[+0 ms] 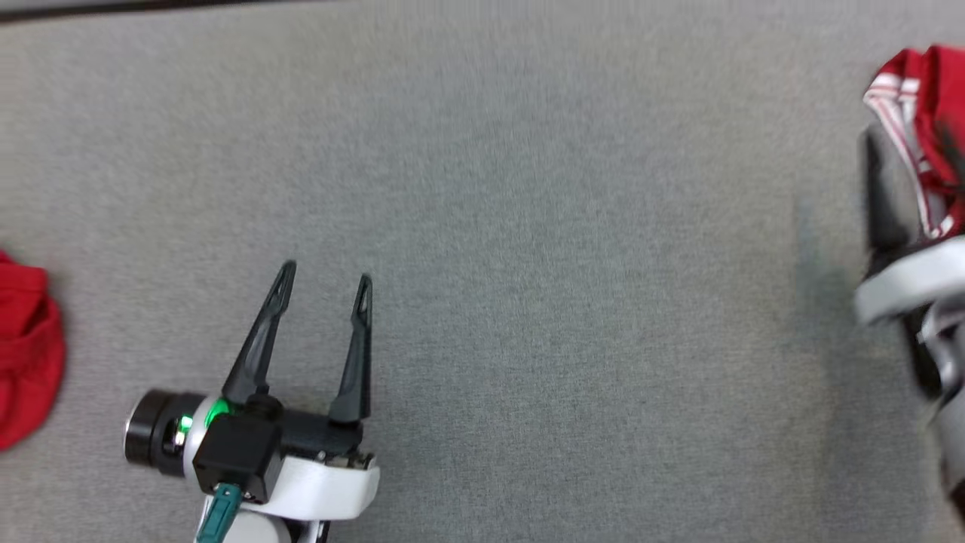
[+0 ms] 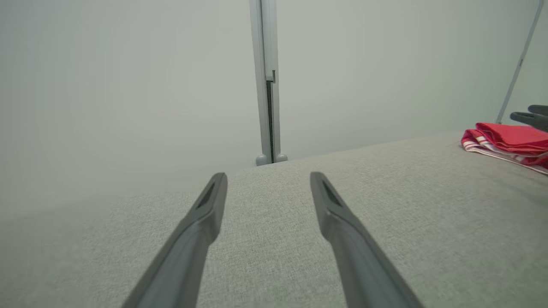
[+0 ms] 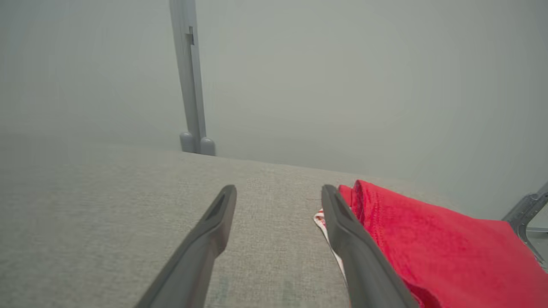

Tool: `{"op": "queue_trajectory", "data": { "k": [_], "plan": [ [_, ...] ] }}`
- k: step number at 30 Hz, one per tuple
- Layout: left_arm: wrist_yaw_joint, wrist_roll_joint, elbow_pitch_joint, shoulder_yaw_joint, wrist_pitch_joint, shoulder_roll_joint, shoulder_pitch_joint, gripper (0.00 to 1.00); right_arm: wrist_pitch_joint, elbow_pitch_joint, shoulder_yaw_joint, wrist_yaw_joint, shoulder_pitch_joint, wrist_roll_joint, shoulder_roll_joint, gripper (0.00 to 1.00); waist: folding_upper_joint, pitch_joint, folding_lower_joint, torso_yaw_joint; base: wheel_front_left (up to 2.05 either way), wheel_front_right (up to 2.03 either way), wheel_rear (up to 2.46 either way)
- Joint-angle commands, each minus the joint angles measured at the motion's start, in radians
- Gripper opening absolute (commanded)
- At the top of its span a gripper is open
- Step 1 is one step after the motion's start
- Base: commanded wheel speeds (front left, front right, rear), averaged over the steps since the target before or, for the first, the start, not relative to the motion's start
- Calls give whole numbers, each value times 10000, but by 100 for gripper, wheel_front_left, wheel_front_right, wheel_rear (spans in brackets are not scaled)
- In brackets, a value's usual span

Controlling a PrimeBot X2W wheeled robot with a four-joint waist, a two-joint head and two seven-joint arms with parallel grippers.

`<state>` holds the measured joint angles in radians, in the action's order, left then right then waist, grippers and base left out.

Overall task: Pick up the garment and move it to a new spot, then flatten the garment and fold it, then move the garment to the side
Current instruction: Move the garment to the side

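The garment (image 1: 931, 113) is a red piece with white-striped trim, lying folded at the far right edge of the grey table. My right gripper (image 1: 908, 151) is beside it, blurred in the head view. In the right wrist view, this gripper (image 3: 278, 190) stands open with bare table and the garment's white-trimmed edge between its fingers. Most of the garment (image 3: 428, 239) rests just outside its right finger. My left gripper (image 1: 326, 275) is open and empty at the lower left, far from the garment. In the left wrist view the left gripper (image 2: 267, 177) points across the table, with the garment (image 2: 509, 137) at the far right.
A second red cloth (image 1: 26, 347) lies at the table's left edge. The grey fabric table (image 1: 528, 226) stretches between the two arms. Beyond its far edge stands a pale upright post (image 2: 267, 85), also visible from the right wrist as the post (image 3: 190, 85).
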<state>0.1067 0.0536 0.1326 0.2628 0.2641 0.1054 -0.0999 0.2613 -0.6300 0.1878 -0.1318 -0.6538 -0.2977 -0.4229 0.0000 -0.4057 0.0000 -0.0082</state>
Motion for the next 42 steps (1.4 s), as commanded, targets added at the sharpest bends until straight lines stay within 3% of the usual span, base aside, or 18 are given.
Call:
{"op": "queue_trajectory", "data": {
  "k": [1, 14, 19, 28, 42],
  "plan": [
    [47, 162, -283, -197, 0, -98, 368, 100, 49, 622, 7, 23, 813, -157, 249, 100, 0, 1111, 0, 146, 0, 0, 0],
    [-194, 555, -869, -1268, 0, -466, 1858, 100, 29, 4517, -92, 22, 4630, 461, 2219, 100, 0, 3177, 0, 282, 0, 0, 0],
    [-254, 557, -796, -1717, 0, -515, 2634, 100, 29, 5403, -217, 22, 5718, 570, 2731, 100, 0, 3876, 0, 194, 0, 0, 0],
    [-187, 271, -879, -1979, -1, -531, 3185, 100, 31, 4604, -343, 14, 7190, 1014, 3146, 100, 0, 4375, 0, 473, 0, 0, 0],
    [-396, 110, -1052, -2190, -1, -534, 3231, 100, 32, 4201, -259, 14, 7216, 942, 3309, 100, 0, 4414, 0, 495, 0, 0, 0]
  ]
}}
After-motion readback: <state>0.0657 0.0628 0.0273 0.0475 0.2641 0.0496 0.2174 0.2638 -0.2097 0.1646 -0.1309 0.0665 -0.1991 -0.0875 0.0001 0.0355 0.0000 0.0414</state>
